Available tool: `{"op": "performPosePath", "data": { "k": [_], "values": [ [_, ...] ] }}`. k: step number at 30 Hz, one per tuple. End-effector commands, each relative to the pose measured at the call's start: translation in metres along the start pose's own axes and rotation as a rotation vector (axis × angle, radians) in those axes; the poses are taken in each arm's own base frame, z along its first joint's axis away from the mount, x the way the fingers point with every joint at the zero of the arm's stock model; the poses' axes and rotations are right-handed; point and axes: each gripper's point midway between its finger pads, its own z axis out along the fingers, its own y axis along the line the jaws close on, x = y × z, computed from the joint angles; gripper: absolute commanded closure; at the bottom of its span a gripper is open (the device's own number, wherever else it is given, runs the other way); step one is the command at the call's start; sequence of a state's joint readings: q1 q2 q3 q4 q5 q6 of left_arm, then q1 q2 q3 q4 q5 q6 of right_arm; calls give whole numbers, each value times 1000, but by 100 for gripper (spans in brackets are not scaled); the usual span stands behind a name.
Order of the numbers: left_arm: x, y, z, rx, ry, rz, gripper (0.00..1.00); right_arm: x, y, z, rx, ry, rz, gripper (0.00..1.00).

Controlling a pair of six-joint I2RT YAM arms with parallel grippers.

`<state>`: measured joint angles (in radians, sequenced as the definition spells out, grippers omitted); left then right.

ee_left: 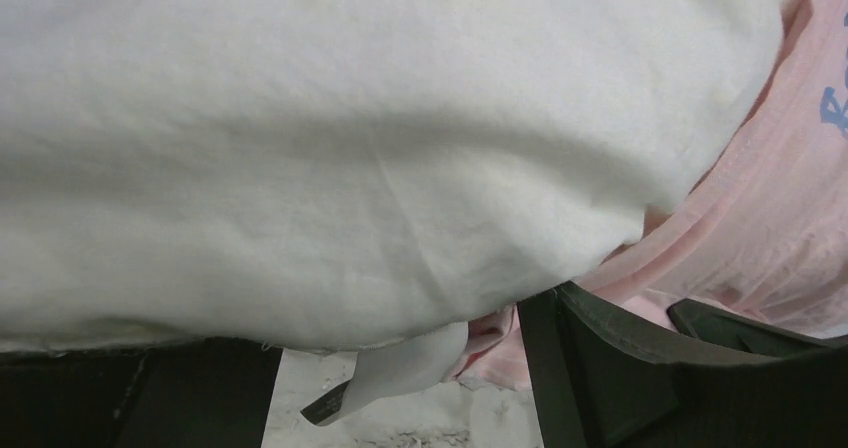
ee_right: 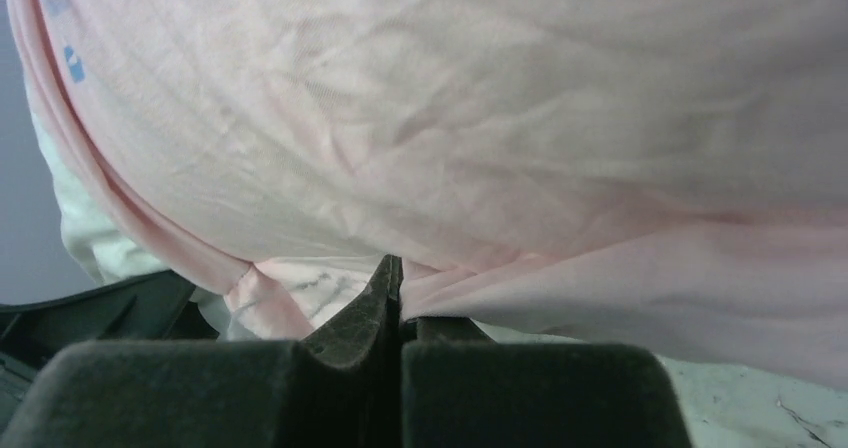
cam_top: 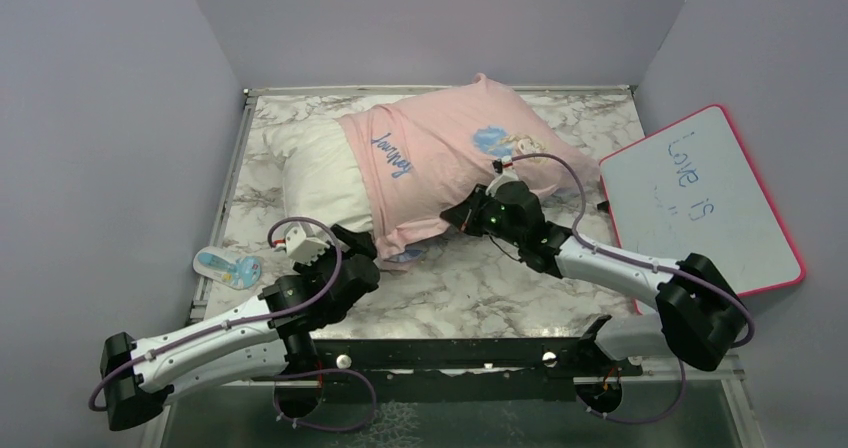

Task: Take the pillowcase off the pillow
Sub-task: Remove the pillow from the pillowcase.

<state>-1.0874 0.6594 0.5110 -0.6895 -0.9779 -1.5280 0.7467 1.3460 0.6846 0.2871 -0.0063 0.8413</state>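
The white pillow (cam_top: 315,173) lies across the back of the marble table, its left end bare. The pale pink pillowcase (cam_top: 450,158), "Journey" side up, covers its right part. My left gripper (cam_top: 355,240) stands open at the pillow's near edge, beside the pillowcase's hem. In the left wrist view the pillow (ee_left: 350,148) bulges just above the spread fingers (ee_left: 600,368), a white tag (ee_left: 400,368) hangs between them, and the pillowcase (ee_left: 760,218) is to the right. My right gripper (cam_top: 458,215) is shut on the pillowcase's near edge; the pink fabric (ee_right: 500,118) is pinched at its tips (ee_right: 400,288).
A pink-framed whiteboard (cam_top: 700,203) with "Love is" written on it leans at the right wall. A small blue and white object (cam_top: 228,267) lies near the table's left edge. Grey walls close in the left, back and right. Bare marble tabletop (cam_top: 480,288) shows in front of the pillow.
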Motion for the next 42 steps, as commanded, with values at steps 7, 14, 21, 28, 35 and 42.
{"op": "performPosePath", "data": {
  "k": [7, 14, 21, 28, 35, 42],
  "values": [
    [-57, -11, 0, -29, -247, 77, 72, -6, -29, -20, 111, -46, -34, 99],
    [-68, 19, -3, -113, -225, 134, 100, -49, -74, -52, 374, -225, -121, 100],
    [-70, 14, -9, -90, -170, 165, 100, -66, -96, -67, 419, -208, -141, 100],
    [-41, -26, -14, 98, -1, 206, 100, 2, 22, -61, -273, 145, 6, 68],
    [-26, -47, -19, 188, 76, 168, 100, 30, 58, -65, -387, 156, 46, 30],
    [-26, -51, -25, 227, 93, 126, 100, 48, 59, -29, -325, 152, 163, 27]
  ]
}}
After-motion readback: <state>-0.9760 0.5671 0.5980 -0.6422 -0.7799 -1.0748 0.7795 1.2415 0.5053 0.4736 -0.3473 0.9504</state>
